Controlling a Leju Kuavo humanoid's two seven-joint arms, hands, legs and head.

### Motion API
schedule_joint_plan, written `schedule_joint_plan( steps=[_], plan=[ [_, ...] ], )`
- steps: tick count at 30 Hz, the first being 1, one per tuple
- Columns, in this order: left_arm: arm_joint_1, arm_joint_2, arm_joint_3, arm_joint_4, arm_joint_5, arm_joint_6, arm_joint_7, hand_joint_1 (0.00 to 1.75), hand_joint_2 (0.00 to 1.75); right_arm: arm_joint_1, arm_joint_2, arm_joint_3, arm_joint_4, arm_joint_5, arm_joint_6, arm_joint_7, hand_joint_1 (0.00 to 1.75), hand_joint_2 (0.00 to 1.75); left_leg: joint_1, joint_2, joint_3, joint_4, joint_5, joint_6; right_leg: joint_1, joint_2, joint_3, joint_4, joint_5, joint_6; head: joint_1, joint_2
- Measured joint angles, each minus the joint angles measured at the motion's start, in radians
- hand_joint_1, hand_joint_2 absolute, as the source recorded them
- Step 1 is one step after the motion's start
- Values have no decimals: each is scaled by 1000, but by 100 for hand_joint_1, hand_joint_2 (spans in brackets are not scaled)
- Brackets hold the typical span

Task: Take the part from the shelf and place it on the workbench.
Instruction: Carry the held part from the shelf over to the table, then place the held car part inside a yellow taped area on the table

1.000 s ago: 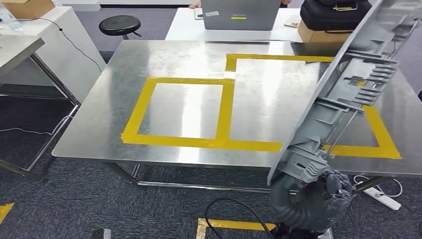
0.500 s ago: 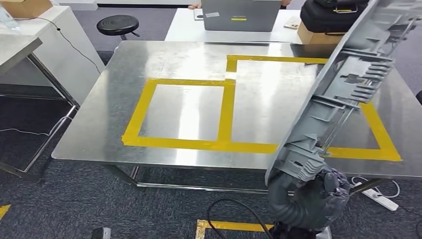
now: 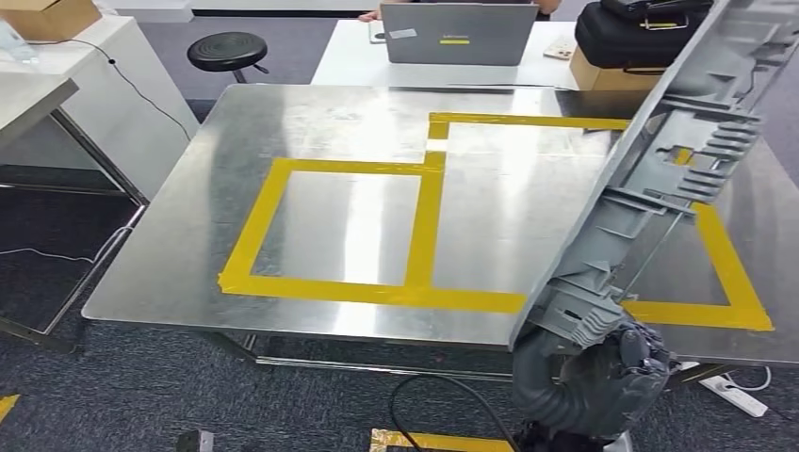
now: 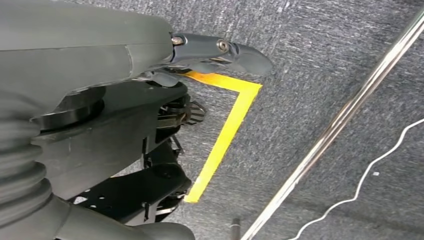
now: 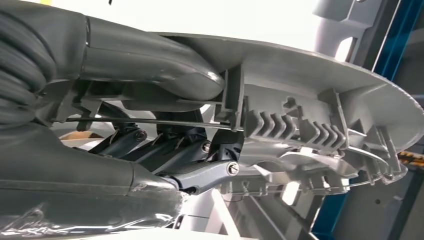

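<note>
Closest in, the right hand (image 3: pixel 603 363) grips the part (image 3: pixel 660 179) by its lower end, thumb over one face and darker fingers (image 5: pixel 200 175) hooked into the ribbing on the other, as the right wrist view shows up close. The left hand (image 4: pixel 150 100) hangs low over the dark carpet (image 3: pixel 141 395) with a strip of floor tape (image 4: pixel 225 132) beside it; nothing lies in its grasp, though whether its fingers are curled or spread, I cannot tell.

Now the part itself: a long grey moulded plastic panel, one face smooth, the other thick with ribs, clips and slotted tabs, a thin metal rod running along it. It stands tilted, rising from the hand up and to the right, in the air above the workbench's right front edge. It looks stiff and fairly light, but long (so held at one end it will want to lever and swing). The ribs give fingers good purchase; the smooth face looks slippery. The thin tabs and rod seem the breakable bits, so a hold on the solid ribbed body is best.

Beyond, the steel workbench (image 3: pixel 358 122) carries yellow tape boxes (image 3: pixel 424 226). Farther back sit a laptop (image 3: pixel 462 33), a black case (image 3: pixel 641 33) and a stool (image 3: pixel 226 47).
</note>
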Motion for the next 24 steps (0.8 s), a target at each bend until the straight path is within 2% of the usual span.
schedule_joint_plan(
  steps=[2, 3, 5, 6, 7, 8, 9, 10, 11, 12, 14, 16, 17, 18, 20, 21, 22, 23, 24],
  plan=[
    [-3, 0, 0, 0, 0, 2, 0, 0, 175, -1, 0, 0, 0, 0, 0, -1, 175, 175, 1, 1, -19, 37, -18, -8, -1, 0, 4, -1, -3, -8, -1, 0],
    [-4, 0, 0, 0, 0, 3, 0, 0, 175, -1, 0, 0, 0, 0, 0, -1, 175, 175, 2, 2, -45, 84, -39, -13, -2, 0, 7, -2, -4, -12, -1, 0],
    [-4, -1, 0, 0, 0, 5, 0, 0, 175, -1, 0, 0, 0, 0, 0, -1, 175, 175, 2, 2, -123, 218, -92, -16, -1, -1, 8, -3, -8, -19, -2, 0],
    [-3, -1, 0, 0, 0, 6, 0, 0, 175, -1, 0, 0, 0, 0, 0, -1, 175, 175, 1, 2, -157, 270, -107, -16, 0, -1, 9, -3, -10, -21, -2, 0],
    [-3, -1, 0, 0, 0, 6, 0, 0, 175, -1, 0, 0, 0, 1, 0, -1, 175, 175, 1, 2, -179, 293, -103, -13, 1, 0, 11, -3, -11, -23, -2, 0],
    [-3, -1, 0, 0, 0, 6, 0, 0, 175, -1, 0, 0, 0, 1, 0, -1, 175, 175, 0, 2, -181, 279, -80, -9, 2, 1, 13, -3, -12, -24, -2, 0],
    [-3, -1, 0, 0, 0, 6, 0, 0, 175, -1, 0, 0, 0, 1, 0, -1, 175, 175, -1, 2, -167, 233, -41, -4, 3, 2, 16, -3, -13, -24, -2, 0],
    [-4, 0, 0, 0, -1, 6, 0, 0, 175, -1, 0, 0, 0, 1, 0, -1, 175, 175, -4, 3, -144, 172, 2, 3, 4, 2, 19, -3, -14, -24, -2, 0],
    [-5, 0, 0, 0, -1, 6, 0, 0, 175, -1, 0, 0, 0, 1, 0, -1, 175, 175, -7, 3, -122, 107, 32, 10, 6, 3, 21, -2, -15, -22, -2, 0],
    [-6, 0, 0, 0, -1, 6, 0, 0, 175, -1, 0, 0, 0, 1, 0, -1, 175, 175, -10, 3, -105, 60, 48, 13, 8, 4, 20, -2, -16, -18, -3, 0],
    [-6, -1, 0, 0, -1, 7, 0, 0, 175, -1, 0, 0, 0, 2, 0, -1, 175, 175, -14, 2, -96, 19, 53, 16, 11, 4, 17, -2, -20, -8, -4, 0],
    [-5, -1, 0, 0, -1, 7, 0, 0, 175, 0, 0, -1, 0, 3, 0, 0, 175, 175, -10, 1, -93, 14, 65, 21, 11, 3, 15, 0, -27, 4, -4, 0],
    [-5, -2, 0, 0, 0, 7, 0, 0, 175, 1, 0, -1, 0, 4, 0, 1, 175, 175, -7, 2, -91, 11, 68, 25, 10, 2, 8, 17, -40, 9, -2, 0],
    [-5, -2, 0, 0, 0, 7, 0, 0, 175, 3, 0, -3, -1, 8, 0, 5, 175, 175, -5, 2, -89, 9, 71, 29, 10, 0, -7, 55, -65, 14, 0, 0],
    [-5, -3, 0, 0, 0, 7, 0, 0, 175, 8, 0, -8, -2, 28, 0, 20, 175, 175, -5, 3, -88, 9, 70, 34, 9, -2, -62, 179, -133, 21, 4, 0],
    [-4, -3, 0, 0, 1, 7, 0, 0, 175, 12, 0, -11, -2, 45, 0, 30, 175, 175, -5, 3, -88, 9, 70, 35, 9, -3, -89, 237, -156, 24, 4, 0],
    [-3, -3, 0, 0, 1, 7, 0, 0, 175, 18, 0, -16, -2, 68, 0, 40, 175, 175, -5, 3, -87, 9, 69, 36, 8, -3, -103, 267, -160, 25, 4, 0],
    [-3, -3, 1, 0, 0, 8, 0, 0, 175, 24, 1, -23, -2, 94, 0, 47, 175, 175, -5, 2, -86, 9, 68, 36, 8, -3, -99, 258, -146, 26, 4, 0],
    [-2, -4, 1, 0, 0, 8, 0, 0, 175, 30, 1, -33, -2, 120, 0, 52, 175, 175, -5, 1, -83, 9, 67, 35, 7, -4, -75, 209, -113, 26, 4, 0]
  ],
)
